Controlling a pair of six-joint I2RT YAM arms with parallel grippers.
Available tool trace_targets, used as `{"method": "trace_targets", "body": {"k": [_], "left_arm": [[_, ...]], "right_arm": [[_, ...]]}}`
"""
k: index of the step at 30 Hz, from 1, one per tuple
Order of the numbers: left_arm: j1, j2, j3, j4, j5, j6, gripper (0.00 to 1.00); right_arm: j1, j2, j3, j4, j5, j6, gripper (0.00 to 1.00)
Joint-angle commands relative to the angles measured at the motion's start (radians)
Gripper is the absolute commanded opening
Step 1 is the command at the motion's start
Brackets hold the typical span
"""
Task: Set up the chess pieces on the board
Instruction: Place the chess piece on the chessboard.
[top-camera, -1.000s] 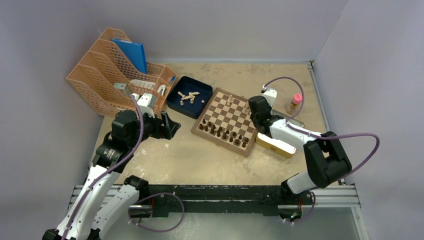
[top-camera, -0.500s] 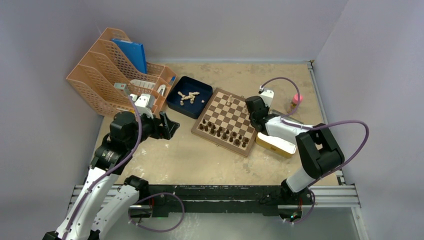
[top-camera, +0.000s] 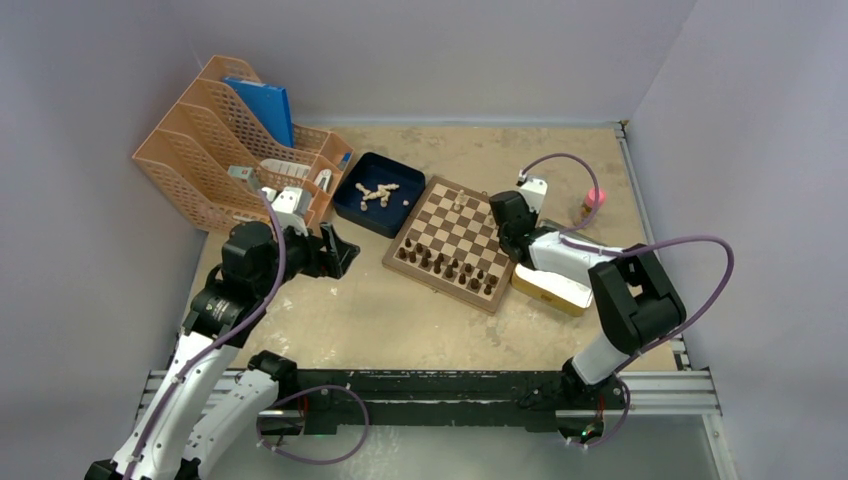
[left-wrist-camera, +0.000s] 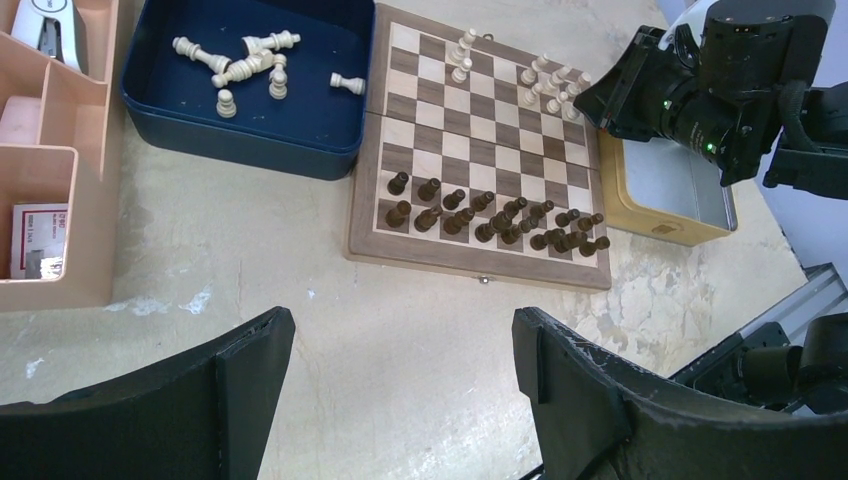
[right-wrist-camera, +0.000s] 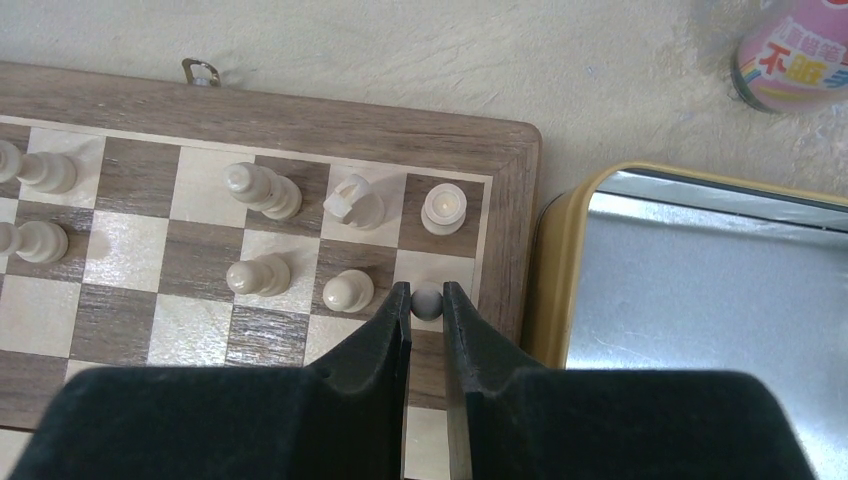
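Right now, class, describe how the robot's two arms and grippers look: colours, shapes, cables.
Both the left arm and right arm have white shells with chunky black joints. A purple cable loops along each. The left gripper and right gripper have broad, matte black fingers.

High rear overview, left wrist oblique across whole board (left-wrist-camera: 480, 150), right wrist close above its corner

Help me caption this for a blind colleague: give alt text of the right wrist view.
The right hand grips a light chess piece over an edge square of the board, beside other light pieces standing in two rows. A yellow-rimmed tin lies beside the board; a pink-labelled bottle shows at the top corner.
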Motion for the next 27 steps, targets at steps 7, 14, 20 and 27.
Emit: {"method": "trace_targets", "body": {"k": [7,14,20,27], "left_arm": [[-0.007,-0.008,0.003,0.029,-0.012,0.013,0.80],[-0.010,-0.022,0.002,0.022,-0.031,0.010,0.80],[-0.018,0.006,0.014,0.006,-0.028,0.016,0.80],[-0.020,-0.010,0.006,0.012,-0.039,0.011,0.80]], "right_arm": [[-0.003,0.001,0.028,-0.020,0.033,0.007,0.18],[-0.003,0.019,0.036,-0.023,0.025,0.014,0.25],[-0.003,0.031,0.082,-0.044,0.028,0.007,0.29],[-0.004,-0.004,0.103,-0.080,0.012,0.002,0.33]]}}
